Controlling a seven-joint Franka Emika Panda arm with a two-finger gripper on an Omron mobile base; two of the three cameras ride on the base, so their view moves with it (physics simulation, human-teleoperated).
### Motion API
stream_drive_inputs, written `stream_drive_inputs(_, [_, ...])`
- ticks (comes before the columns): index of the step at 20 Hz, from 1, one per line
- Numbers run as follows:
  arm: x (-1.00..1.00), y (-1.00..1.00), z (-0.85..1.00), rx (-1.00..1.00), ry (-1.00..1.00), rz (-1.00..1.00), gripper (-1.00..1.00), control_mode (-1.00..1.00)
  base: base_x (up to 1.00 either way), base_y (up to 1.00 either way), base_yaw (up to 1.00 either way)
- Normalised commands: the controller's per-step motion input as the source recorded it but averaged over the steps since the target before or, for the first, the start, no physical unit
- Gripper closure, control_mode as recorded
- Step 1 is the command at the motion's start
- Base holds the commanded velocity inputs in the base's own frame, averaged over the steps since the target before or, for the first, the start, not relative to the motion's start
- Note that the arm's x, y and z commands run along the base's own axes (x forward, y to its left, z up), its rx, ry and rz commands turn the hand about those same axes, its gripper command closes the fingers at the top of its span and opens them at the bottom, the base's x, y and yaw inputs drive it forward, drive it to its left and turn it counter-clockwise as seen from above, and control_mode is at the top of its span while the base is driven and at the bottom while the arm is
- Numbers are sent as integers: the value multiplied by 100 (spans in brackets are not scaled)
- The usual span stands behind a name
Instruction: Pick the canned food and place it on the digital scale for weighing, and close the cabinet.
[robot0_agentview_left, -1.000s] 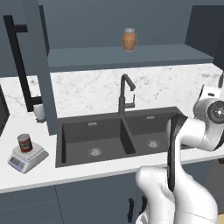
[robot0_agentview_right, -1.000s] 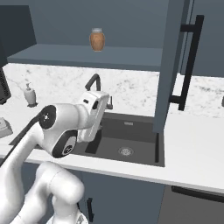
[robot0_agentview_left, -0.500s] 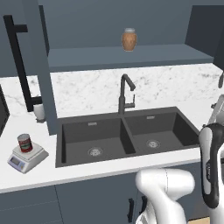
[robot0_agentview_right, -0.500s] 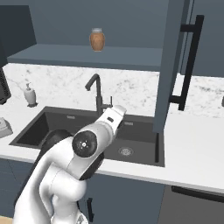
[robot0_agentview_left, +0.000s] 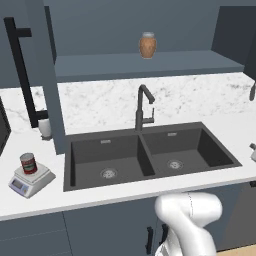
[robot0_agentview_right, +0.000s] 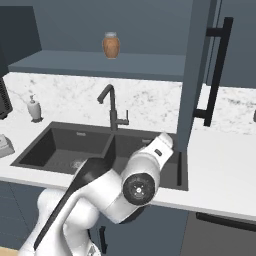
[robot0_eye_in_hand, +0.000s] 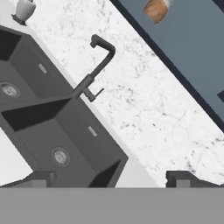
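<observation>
The canned food (robot0_agentview_left: 28, 163), red-labelled with a silvery top, stands upright on the digital scale (robot0_agentview_left: 31, 180) at the left end of the counter. The cabinet is open: its left door (robot0_agentview_left: 41, 70) juts out with a black bar handle (robot0_agentview_left: 22, 70), and its right door (robot0_agentview_right: 197, 75) hangs open with its own handle (robot0_agentview_right: 216, 70). In the hand view my gripper (robot0_eye_in_hand: 109, 181) is open with nothing between its fingertips (robot0_eye_in_hand: 39, 178). It looks over the right sink basin (robot0_eye_in_hand: 61, 144) toward the marble backsplash.
A tan jar (robot0_agentview_left: 147, 45) sits on the open cabinet shelf. A black faucet (robot0_agentview_left: 142, 107) rises behind the double sink (robot0_agentview_left: 145, 155). A soap dispenser (robot0_agentview_left: 45, 127) stands by the left door. My white arm (robot0_agentview_right: 135, 185) reaches over the counter edge by the right basin.
My arm has swung to the right, with its hand end now by the right basin. The can stays on the scale and the doors have not moved.
</observation>
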Motion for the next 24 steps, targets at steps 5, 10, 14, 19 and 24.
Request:
stream_drive_inputs(5, [-2, -60, -18, 24, -19, 1, -100, -100, 0, 0, 0])
stream_drive_inputs(10, [-28, -48, -42, 36, -30, 0, -100, -100, 0, 0, 0])
stream_drive_inputs(14, [-12, -52, -23, 38, -33, 0, -100, -100, 0, 0, 0])
stream_drive_inputs(19, [1, -63, 19, 30, -30, 0, -100, -100, 0, 0, 0])
stream_drive_inputs(24, [16, -77, 30, 23, -32, 0, -100, -100, 0, 0, 0])
